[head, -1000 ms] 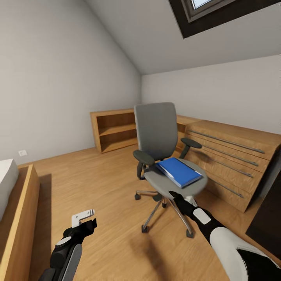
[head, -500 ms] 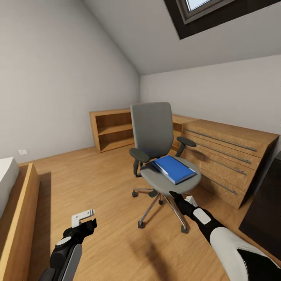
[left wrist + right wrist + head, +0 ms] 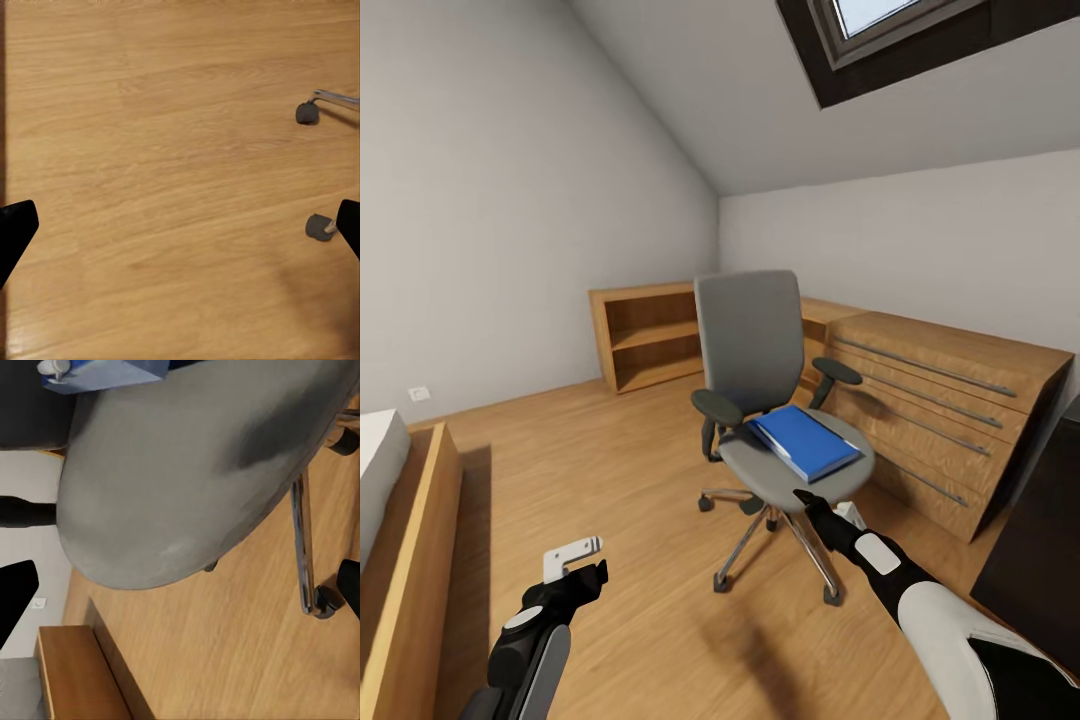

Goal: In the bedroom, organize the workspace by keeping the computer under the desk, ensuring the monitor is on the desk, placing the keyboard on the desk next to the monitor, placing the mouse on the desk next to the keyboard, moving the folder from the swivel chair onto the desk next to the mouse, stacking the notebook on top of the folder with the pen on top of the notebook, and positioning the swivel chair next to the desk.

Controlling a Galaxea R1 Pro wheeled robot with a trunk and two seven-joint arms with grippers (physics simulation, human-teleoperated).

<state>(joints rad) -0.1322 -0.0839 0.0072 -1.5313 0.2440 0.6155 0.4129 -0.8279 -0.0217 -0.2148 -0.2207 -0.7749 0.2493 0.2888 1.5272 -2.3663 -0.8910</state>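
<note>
The blue folder (image 3: 804, 441) was seen on the swivel chair (image 3: 765, 400) at 12 o'clock. Both the left gripper (image 3: 180, 225) and the right gripper (image 3: 180, 585) were held apart, empty. Open floor (image 3: 620, 470) lay at 10 o'clock.

No readable text, labels, brands or numbers anywhere: folder (image 3: 804, 441) cover is plain blue, swivel chair (image 3: 760, 370) unmarked, wooden chest of drawers (image 3: 930, 400) and wall socket (image 3: 420, 394) carry nothing legible.
</note>
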